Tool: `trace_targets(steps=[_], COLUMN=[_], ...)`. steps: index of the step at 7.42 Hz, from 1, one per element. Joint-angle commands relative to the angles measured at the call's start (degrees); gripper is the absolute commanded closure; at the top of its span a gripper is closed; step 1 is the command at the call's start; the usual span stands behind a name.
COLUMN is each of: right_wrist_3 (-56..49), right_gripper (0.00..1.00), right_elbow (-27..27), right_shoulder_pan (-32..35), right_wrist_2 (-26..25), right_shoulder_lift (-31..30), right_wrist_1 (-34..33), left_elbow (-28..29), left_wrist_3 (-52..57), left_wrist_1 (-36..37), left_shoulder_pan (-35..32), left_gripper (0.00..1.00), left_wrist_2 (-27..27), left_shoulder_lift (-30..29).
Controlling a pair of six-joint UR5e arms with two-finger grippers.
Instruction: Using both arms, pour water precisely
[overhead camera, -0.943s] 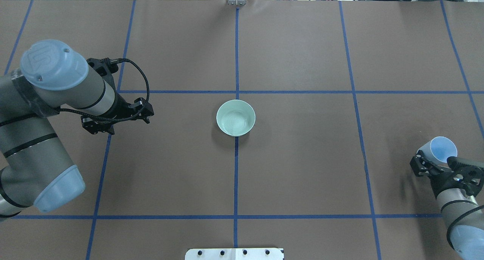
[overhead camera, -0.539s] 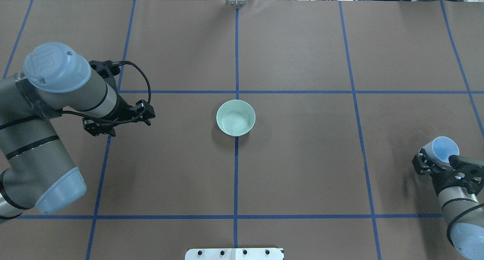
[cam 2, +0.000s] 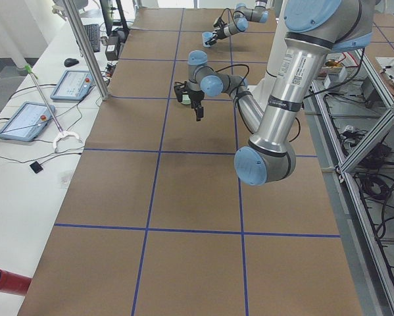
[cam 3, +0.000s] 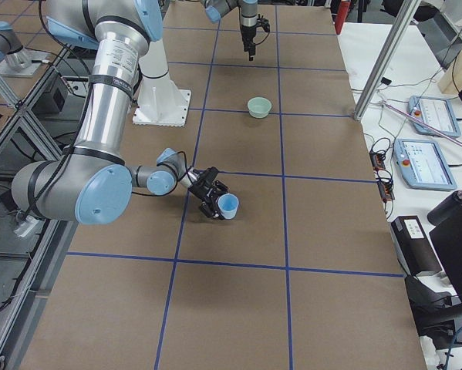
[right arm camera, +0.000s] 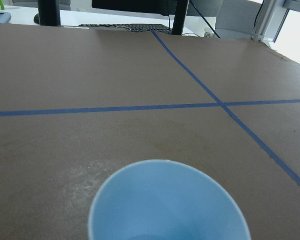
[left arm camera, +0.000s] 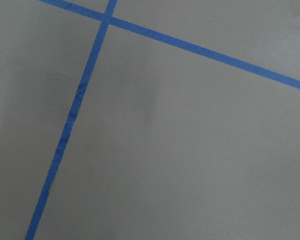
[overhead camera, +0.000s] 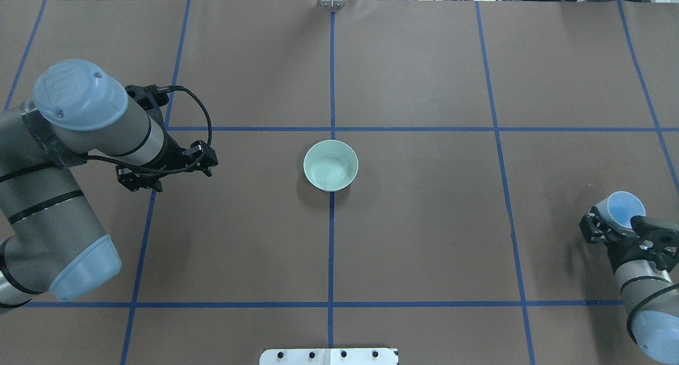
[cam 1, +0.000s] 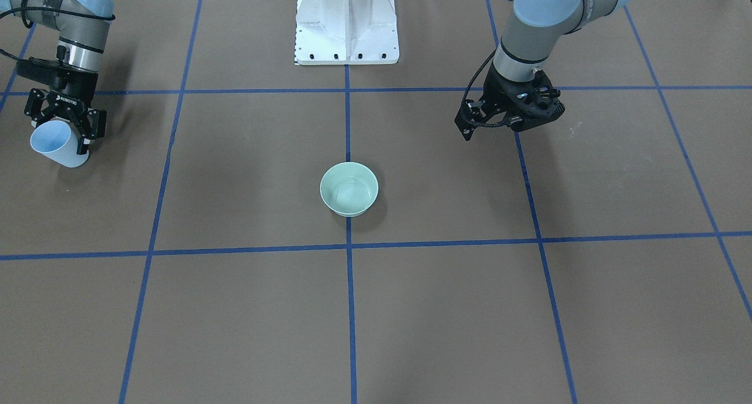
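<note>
Reaching around the upright blue cup at the bench's right side, the right end effector was open around its wall, well apart from the green bowl at centre, where no water showed. The left end effector hung empty, its fingers apart. Not yet held, the cup stood on the table by itself.

Mint-green bowl, pale-blue cup, brown table, blue grid lines.
</note>
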Motion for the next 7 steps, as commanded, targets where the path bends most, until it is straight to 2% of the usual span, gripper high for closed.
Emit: trace_targets(steps=[1, 3, 7], right_wrist_3=[-0.33, -0.33, -2.00], right_gripper=[0.02, 0.02, 0.11], right_elbow=[-0.01, -0.01, -0.53], right_shoulder_pan=[0.33, 0.68, 2.61], right_wrist_2=[0.12, 0.20, 0.64], right_shoulder_lift=[0.10, 0.19, 1.60], right_wrist_1=[0.07, 0.07, 0.15], left_elbow=[0.00, 0.00, -0.09], left_wrist_3=[0.00, 0.00, -0.09], left_wrist_1=[0.04, 0.04, 0.04], left_shoulder_pan=[0.00, 0.00, 0.00], left_gripper=[0.00, 0.00, 0.00], left_wrist_2=[0.00, 0.00, 0.00], left_shoulder_lift=[0.00, 0.00, -0.35])
